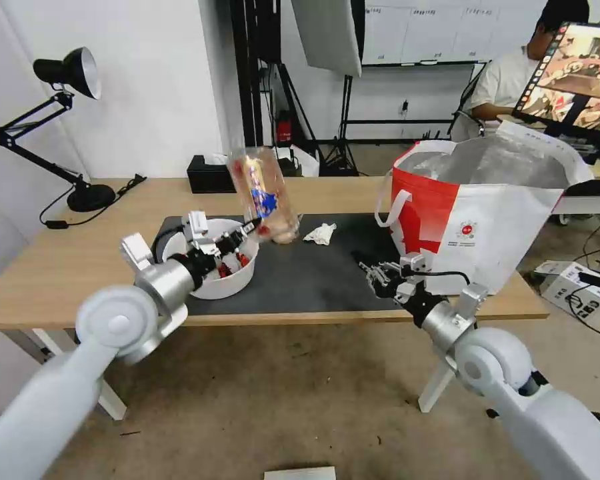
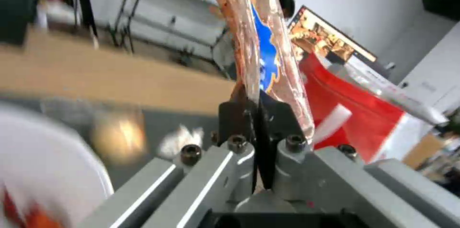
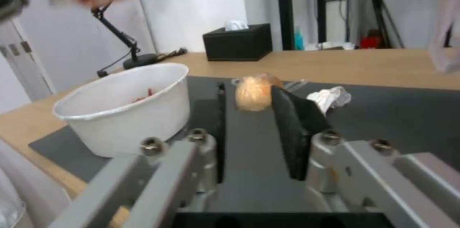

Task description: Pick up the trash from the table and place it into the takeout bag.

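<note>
My left gripper [image 1: 252, 225] is shut on the lower edge of the clear plastic wrapper [image 1: 260, 187], which stands lifted and tilted above the mat beside the white bowl of red shells [image 1: 210, 270]. In the left wrist view the wrapper [image 2: 261, 41] rises straight out of the closed fingers [image 2: 239, 113]. The wrapped beige ball [image 1: 285, 230] and crumpled tissue [image 1: 320, 233] lie on the dark mat [image 1: 313, 273]. The takeout bag [image 1: 480, 200] stands open at the table's right end. My right gripper [image 1: 370, 270] hovers open over the mat just left of the bag, holding nothing.
A black tissue box [image 1: 210, 175] and a black desk lamp [image 1: 80, 193] sit at the back left of the table [image 1: 60, 260]. From the right wrist, the bowl [image 3: 124, 106], ball [image 3: 253, 92] and tissue [image 3: 330, 97] lie ahead.
</note>
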### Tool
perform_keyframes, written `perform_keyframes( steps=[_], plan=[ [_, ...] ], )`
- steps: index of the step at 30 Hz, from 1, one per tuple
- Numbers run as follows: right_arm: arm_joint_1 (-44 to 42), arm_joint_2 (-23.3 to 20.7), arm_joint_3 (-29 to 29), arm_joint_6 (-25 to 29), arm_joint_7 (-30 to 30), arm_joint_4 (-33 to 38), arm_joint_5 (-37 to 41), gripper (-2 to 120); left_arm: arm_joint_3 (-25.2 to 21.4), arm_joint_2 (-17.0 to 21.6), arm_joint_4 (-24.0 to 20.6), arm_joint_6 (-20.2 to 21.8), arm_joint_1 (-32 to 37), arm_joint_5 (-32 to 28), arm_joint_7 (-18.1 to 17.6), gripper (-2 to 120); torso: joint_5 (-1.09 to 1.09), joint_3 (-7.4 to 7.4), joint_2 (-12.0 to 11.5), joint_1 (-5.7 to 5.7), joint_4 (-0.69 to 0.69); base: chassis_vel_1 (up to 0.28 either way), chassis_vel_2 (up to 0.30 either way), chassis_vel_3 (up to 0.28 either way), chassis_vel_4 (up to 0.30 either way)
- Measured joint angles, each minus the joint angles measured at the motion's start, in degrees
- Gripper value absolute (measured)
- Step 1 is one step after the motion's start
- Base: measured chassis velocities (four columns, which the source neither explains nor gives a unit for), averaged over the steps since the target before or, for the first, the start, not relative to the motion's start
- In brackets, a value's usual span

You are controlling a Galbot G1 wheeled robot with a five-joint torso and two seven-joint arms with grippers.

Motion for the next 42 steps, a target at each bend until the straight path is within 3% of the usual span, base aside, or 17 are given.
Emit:
perform_keyframes(
  steps=[7, 9, 10, 13, 14, 19, 21, 24, 25, 28, 29, 32, 38, 42],
  plan=[
    [-8.9, 2.9, 4.4, 4.1, 0.5, 3.8, -7.0, 52, 8.2, 0.3, 5.9, -3.0, -10.7, 8.2, 2.9, 0, 0.00, 0.00, 0.0, 0.01, -0.01, 0.000, 0.000, 0.000, 0.000],
    [-14.0, 5.2, 6.0, 6.8, 1.2, 5.5, -10.6, 63, 14.0, -2.8, 9.2, -3.6, -17.0, 10.9, 3.0, 0, 0.00, 0.00, 0.0, 0.01, -0.02, 0.000, 0.000, 0.000, 0.000],
    [-14.0, 5.2, 6.0, 6.8, 1.2, 5.5, -10.6, 63, 14.0, -2.8, 9.2, -3.6, -17.0, 10.9, 3.0, 0, 0.00, 0.00, 0.0, 0.01, -0.02, 0.000, 0.000, 0.000, 0.000],
    [-20.7, 7.5, 7.9, 10.0, 2.2, 6.9, -16.7, 76, 20.4, -8.6, 14.5, -5.2, -24.2, 14.4, 2.4, 0, -0.01, 0.00, 0.0, 0.00, -0.02, 0.000, 0.000, 0.000, 0.000],
    [-20.7, 7.5, 7.9, 10.0, 2.2, 6.9, -16.7, 76, 20.4, -8.6, 14.5, -5.2, -24.2, 14.4, 2.4, 0, -0.01, 0.00, 0.0, 0.00, -0.02, 0.000, 0.000, 0.000, 0.000],
    [-27.1, 9.9, 9.8, 12.1, 5.4, 8.4, -22.8, 97, 27.8, -16.1, 21.7, -5.6, -34.1, 18.4, 2.2, 0, 0.03, 0.00, 0.0, 0.01, -0.02, 0.000, 0.000, 0.000, 0.000],
    [-27.7, 10.1, 10.1, 12.3, 5.8, 8.5, -23.6, 98, 28.7, -17.2, 22.9, -5.7, -35.5, 19.0, 2.3, 0, 0.01, 0.00, 0.0, 0.01, -0.03, 0.000, 0.000, 0.000, 0.000],
    [-30.0, 11.2, 10.8, 13.2, 7.0, 8.7, -25.5, 100, 33.0, -23.0, 27.9, -6.6, -40.9, 23.0, 2.5, 0, 0.01, 0.00, 0.0, 0.01, -0.02, 0.000, 0.000, 0.000, 0.000],
    [-30.0, 11.2, 10.8, 13.2, 7.0, 8.7, -25.5, 100, 33.0, -23.0, 27.9, -6.6, -40.9, 23.0, 2.5, 0, 0.01, 0.00, 0.0, 0.01, -0.02, 0.000, 0.000, 0.000, 0.000],
    [-30.9, 12.6, 10.5, 13.5, 7.2, 8.7, -26.0, 100, 38.8, -26.7, 31.9, -6.9, -45.4, 26.9, 3.7, 0, 0.03, 0.00, 0.0, 0.01, -0.03, 0.000, 0.000, 0.000, 0.000],
    [-30.9, 12.6, 10.5, 13.5, 7.2, 8.7, -26.0, 100, 38.8, -26.7, 31.9, -6.9, -45.4, 26.9, 3.7, 0, 0.03, 0.00, 0.0, 0.01, -0.03, 0.000, 0.000, 0.000, 0.000],
    [-30.8, 14.3, 9.2, 13.4, 7.4, 8.7, -26.2, 100, 44.2, -30.3, 37.1, -7.1, -48.2, 33.4, 5.8, 0, 0.01, 0.00, 0.0, 0.01, -0.01, 0.000, 0.000, 0.000, 0.000],
    [-30.9, 15.8, 7.8, 13.2, 7.3, 8.3, -27.4, 100, 46.9, -35.2, 43.9, -7.1, -49.0, 37.0, 6.6, 0, 0.01, 0.00, 0.0, 0.01, -0.02, 0.000, 0.000, 0.000, 0.000],
    [-31.3, 16.0, 8.0, 13.2, 7.2, 8.4, -27.7, 100, 47.4, -36.5, 45.2, -7.1, -49.0, 37.6, 7.1, 0, 0.01, 0.00, 0.0, 0.01, -0.02, 0.000, 0.000, 0.000, 0.000]
  ],
)
